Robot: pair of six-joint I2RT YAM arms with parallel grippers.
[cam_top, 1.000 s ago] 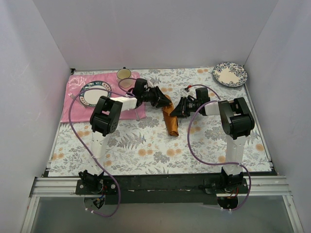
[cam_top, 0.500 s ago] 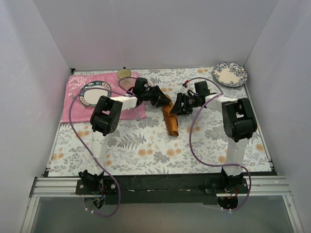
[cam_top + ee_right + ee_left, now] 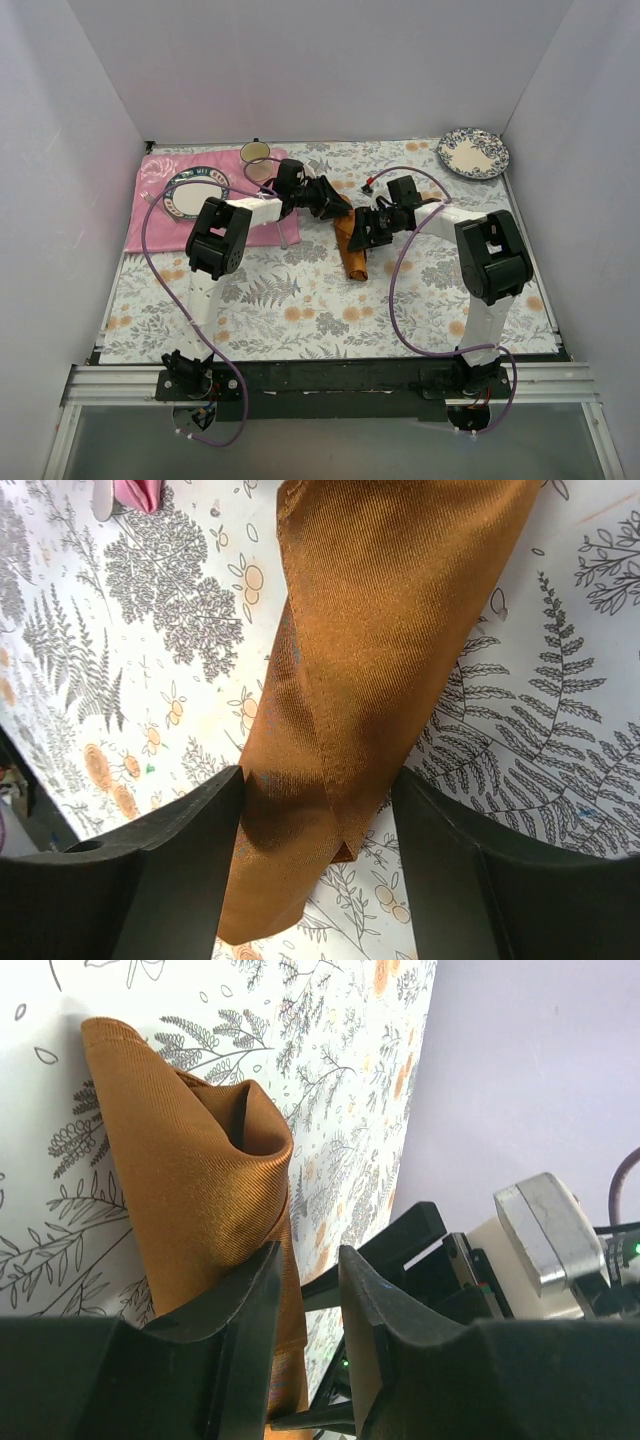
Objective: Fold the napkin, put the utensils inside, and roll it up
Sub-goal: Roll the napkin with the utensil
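The rust-orange napkin is seen rolled into a narrow bundle at the middle of the floral-clothed table. Its far end lies under the nearly closed fingers of the left hand; its middle is straddled, ungripped, by the wide-open right hand

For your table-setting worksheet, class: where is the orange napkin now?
In the overhead view the napkin lies as a narrow bundle mid-table, right of the pink placemat, the left jaws at its far end, the right jaws astride its middle.
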